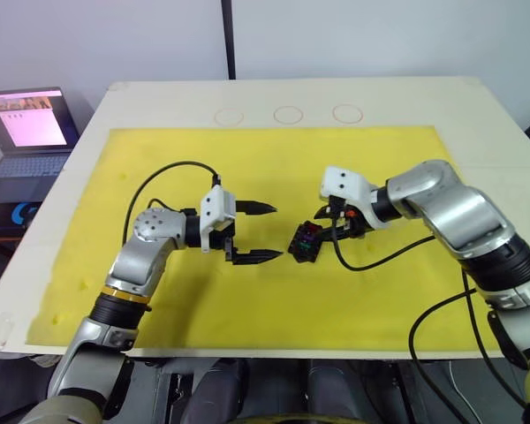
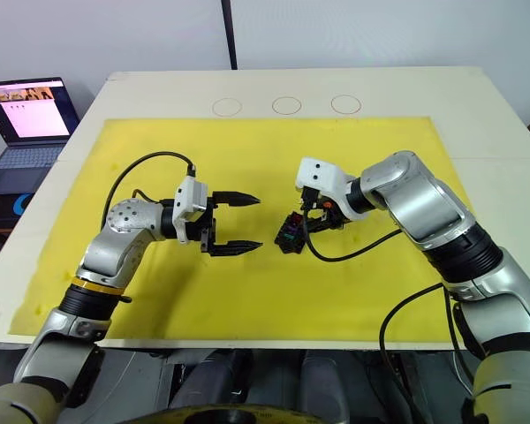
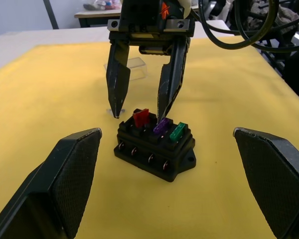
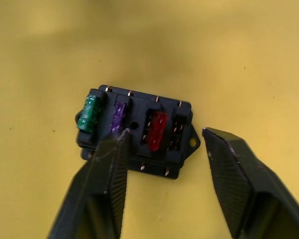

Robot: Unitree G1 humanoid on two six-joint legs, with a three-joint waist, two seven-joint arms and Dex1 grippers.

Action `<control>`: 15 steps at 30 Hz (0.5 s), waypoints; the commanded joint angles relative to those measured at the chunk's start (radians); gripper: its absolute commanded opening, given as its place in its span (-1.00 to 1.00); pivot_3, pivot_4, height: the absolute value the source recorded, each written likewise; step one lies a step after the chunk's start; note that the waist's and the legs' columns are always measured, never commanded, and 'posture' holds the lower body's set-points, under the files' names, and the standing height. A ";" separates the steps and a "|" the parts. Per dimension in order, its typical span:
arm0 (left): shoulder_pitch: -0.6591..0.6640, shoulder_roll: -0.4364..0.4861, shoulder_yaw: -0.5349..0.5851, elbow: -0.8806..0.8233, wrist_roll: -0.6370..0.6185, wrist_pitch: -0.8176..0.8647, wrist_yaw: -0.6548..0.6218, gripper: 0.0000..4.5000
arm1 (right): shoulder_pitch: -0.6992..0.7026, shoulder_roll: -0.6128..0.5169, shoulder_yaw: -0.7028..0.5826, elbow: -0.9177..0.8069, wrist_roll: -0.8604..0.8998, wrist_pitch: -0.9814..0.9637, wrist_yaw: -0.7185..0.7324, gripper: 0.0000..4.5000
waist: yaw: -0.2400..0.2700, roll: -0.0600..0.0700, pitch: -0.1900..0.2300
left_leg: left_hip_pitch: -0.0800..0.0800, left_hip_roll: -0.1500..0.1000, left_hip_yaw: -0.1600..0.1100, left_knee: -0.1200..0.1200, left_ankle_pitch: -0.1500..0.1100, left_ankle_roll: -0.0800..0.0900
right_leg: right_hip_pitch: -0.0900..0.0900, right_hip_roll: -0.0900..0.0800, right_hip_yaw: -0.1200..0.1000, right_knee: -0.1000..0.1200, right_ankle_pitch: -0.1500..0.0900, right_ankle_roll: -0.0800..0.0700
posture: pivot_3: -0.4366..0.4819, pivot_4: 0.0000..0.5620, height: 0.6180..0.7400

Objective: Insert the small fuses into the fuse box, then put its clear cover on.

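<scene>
Fuse box [image 4: 137, 132] sits on the yellow mat [image 1: 274, 291] near the middle of the table, between the 2 grippers. 3 of its 4 slots are filled: a green fuse [image 4: 90, 112] at one end, a purple fuse [image 4: 119, 117] next to it, then a red fuse [image 4: 156, 130]. The red one stands taller than its neighbours in the left wrist view and looks not fully pressed home, though that is a judgement. The 4th slot [image 4: 178, 130], at the end by the mounting ear, is empty.

Right gripper [image 3: 142, 107] hangs just above the box with its fingers parted and nothing between them; one tip is over the purple fuse, the other just off the box's end. Left gripper [image 1: 254, 233] waits beside the box on the mat, jaws wide apart and empty, pointing at it.

Clear cover [image 3: 124, 69] lies on the mat a little beyond the box, behind the right gripper as the left wrist camera sees it. I cannot pick out the remaining fuse anywhere.

Step in hand, as I read it: seating fuses, with 1 left to go before the cover. Next move likely calls for pressing the red fuse level, then finding and picking up the last fuse, lining its blades with the empty slot and pushing straight down while the box is kept from sliding.
</scene>
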 commanded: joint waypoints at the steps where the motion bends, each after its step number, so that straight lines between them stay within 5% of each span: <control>1: -0.018 -0.001 0.007 -0.011 -0.005 -0.019 -0.004 1.00 | -0.012 0.015 -0.056 -0.019 0.030 0.019 -0.001 0.04 | 0.000 0.000 0.000 | 0.000 0.000 0.000 0.000 0.000 0.000 | 0.000 0.000 0.000 0.000 0.000 0.000 | -0.05 -0.47 1.00; 15: -0.037 -0.001 0.011 0.010 -0.003 -0.024 -0.015 1.00 | 0.004 0.038 -0.254 -0.070 0.158 0.067 -0.060 0.04 | 0.001 0.000 0.000 | 0.000 0.000 0.000 0.000 0.000 0.000 | 0.000 0.000 0.000 0.000 0.000 0.000 | -0.05 -0.47 1.00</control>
